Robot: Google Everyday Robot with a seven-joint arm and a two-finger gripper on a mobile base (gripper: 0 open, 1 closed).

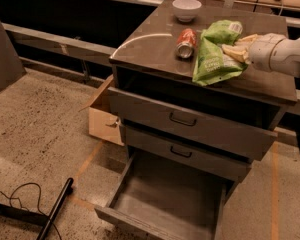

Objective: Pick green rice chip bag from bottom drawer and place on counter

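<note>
The gripper (238,48), at the right edge of the cabinet top, has its pale jaws opening at the right side of the green rice chip bag (212,59). The bag is crinkly and light green and lies slumped on the glossy grey-brown surface (150,56). Just past the bag, away from the jaws, an orange-red soda can (186,42) lies on its side. A round white bowl (186,9) sits further back. Behind the jaws runs the smooth white arm (282,54). Well below them, the bottom drawer (170,199) stands pulled out, a wide grey metal tray.
</note>
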